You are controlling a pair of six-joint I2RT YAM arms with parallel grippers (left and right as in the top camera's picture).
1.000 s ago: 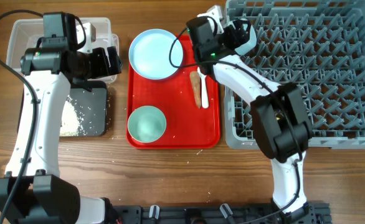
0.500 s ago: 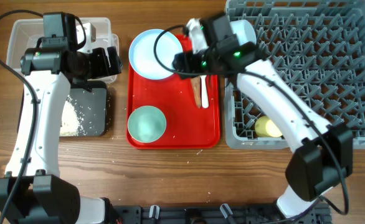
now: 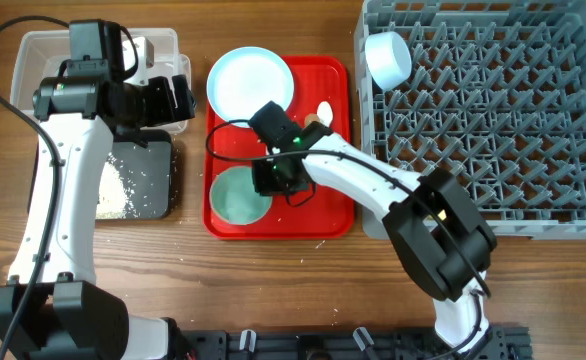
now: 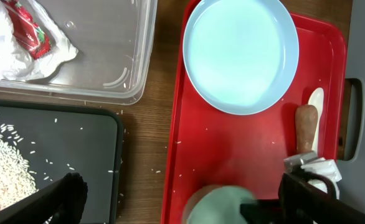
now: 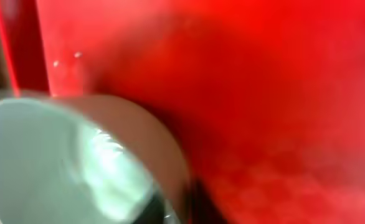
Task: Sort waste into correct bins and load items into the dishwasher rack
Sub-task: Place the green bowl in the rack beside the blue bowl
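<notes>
Well, my right jaws hang low over the red serving tray [image 4: 232, 152], right at the rim of a pale green bowl [image 3: 231, 200] just to their left. My wrist view is a blur of red and bowl edge, but they are nearly closed. The plate [image 3: 251, 85] lies ahead of them, the white spoon [image 3: 324, 112] and brown sausage piece [image 4: 305, 127] ahead and slightly right, and the second bowl [image 3: 388, 57] sits in the rack [image 3: 493, 120] well off right. My left jaws hover spread wide and empty. The clear tub [image 3: 33, 60] holding the wrapper [image 4: 30, 34] is to their left, and the black tray [image 3: 148, 165] with rice crumbs [image 3: 118, 192] is behind-left.
</notes>
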